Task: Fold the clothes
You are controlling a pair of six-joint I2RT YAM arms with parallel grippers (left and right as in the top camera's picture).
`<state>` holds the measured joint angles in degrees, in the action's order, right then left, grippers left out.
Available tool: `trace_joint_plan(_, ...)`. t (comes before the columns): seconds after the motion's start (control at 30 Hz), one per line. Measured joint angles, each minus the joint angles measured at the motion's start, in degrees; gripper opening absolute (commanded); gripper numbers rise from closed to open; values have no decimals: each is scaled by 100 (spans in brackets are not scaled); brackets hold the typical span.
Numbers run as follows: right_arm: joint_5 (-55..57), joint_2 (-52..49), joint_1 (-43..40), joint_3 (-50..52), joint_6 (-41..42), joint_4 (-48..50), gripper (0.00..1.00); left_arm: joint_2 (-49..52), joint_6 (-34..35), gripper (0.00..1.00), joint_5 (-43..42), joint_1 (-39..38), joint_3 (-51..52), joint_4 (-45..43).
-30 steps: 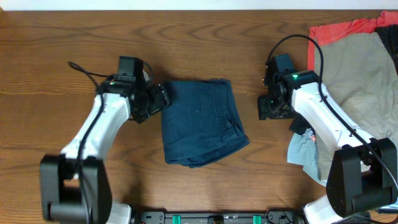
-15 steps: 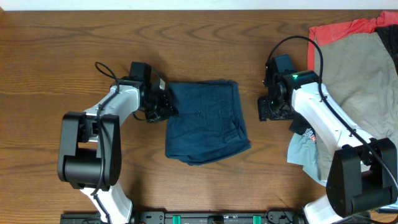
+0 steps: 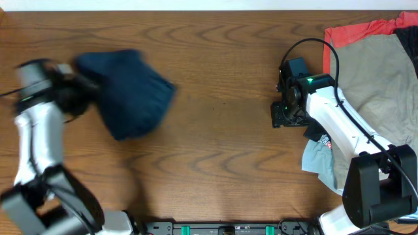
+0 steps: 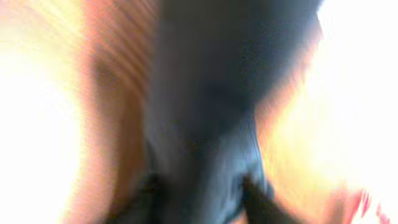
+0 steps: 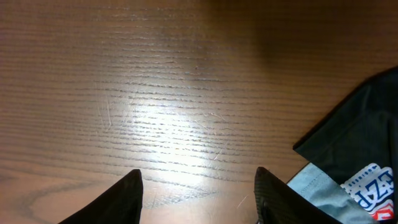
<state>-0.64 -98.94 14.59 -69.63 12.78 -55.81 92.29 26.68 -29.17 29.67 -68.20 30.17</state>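
The dark navy blue garment (image 3: 127, 91) is folded and blurred with motion at the far left of the table. My left gripper (image 3: 77, 98) is at its left edge and is opening. In the left wrist view the navy cloth (image 4: 211, 112) fills the middle, between my two fingers (image 4: 205, 202), all heavily blurred. My right gripper (image 3: 282, 115) hovers over bare wood at the right. In the right wrist view its fingers (image 5: 199, 199) are open and empty.
A khaki-grey garment (image 3: 372, 72) lies over a red one (image 3: 353, 31) at the back right. A pale blue printed cloth (image 3: 320, 156) and a dark cloth (image 5: 360, 137) lie beside my right arm.
My left arm has swung fast to the left, dragging the navy garment from the table's middle to the far left. The right arm has not moved.
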Motion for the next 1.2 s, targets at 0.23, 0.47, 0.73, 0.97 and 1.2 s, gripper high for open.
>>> trace_joint_plan(0.23, 0, 0, 0, 0, 0, 68, 57, -79, 214, 98, 127, 616, -11, 1115)
trace_joint_plan(0.47, -42, -2, 0, 0, -13, 92, 73, -66, 52, 98, 136, -310, -4, 1486)
trace_joint_plan(0.73, -739, 0, -20, -7, 66, 382, 99, -66, -866, 98, 267, -2756, -4, 1694)
trace_joint_plan(0.97, -1165, 0, -588, -157, 107, -404, 99, -66, -1353, 98, 1318, -4378, 15, 3370)
trace_joint_plan(1.2, -1141, 455, -1460, -232, -337, -1080, 99, -367, -1449, 98, 1838, -4371, 63, 3832)
